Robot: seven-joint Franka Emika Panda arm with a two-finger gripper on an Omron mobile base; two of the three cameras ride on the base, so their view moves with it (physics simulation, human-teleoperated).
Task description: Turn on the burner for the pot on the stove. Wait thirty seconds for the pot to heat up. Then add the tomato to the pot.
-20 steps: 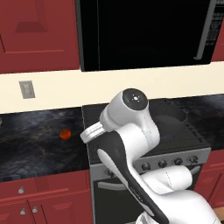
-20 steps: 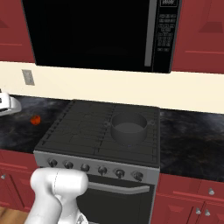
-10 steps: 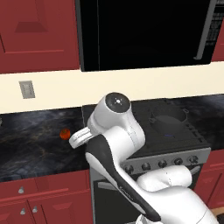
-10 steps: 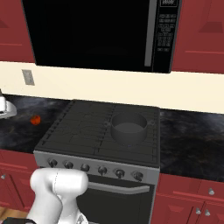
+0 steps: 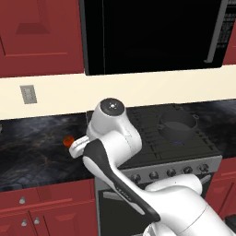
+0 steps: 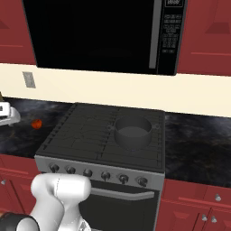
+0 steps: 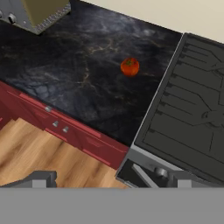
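The tomato (image 7: 130, 67) is a small red-orange ball lying on the dark marbled counter left of the stove (image 7: 188, 109); it also shows on the counter in the base views (image 5: 68, 140) (image 6: 36, 123). A dark round pot (image 6: 132, 131) stands on the stove's right rear grate (image 5: 177, 123). A row of dark knobs (image 6: 97, 173) runs along the grey steel front. My gripper (image 7: 111, 180) hangs above the counter's front edge, well short of the tomato. Its fingertips (image 7: 41, 178) stand far apart, open, with nothing between them. My white hand (image 5: 79, 146) is still well above and in front of the tomato.
A steel toaster (image 7: 39, 11) stands at the counter's back, beyond the tomato. Red drawers (image 7: 61, 127) run below the counter, with wooden floor (image 7: 35, 153) under them. A black microwave (image 6: 99, 34) hangs over the stove. My own arm (image 5: 113, 138) covers the stove's left half.
My arm has swung left off the stove toward the counter, bringing the hand nearer the tomato. Tomato and pot have not moved.
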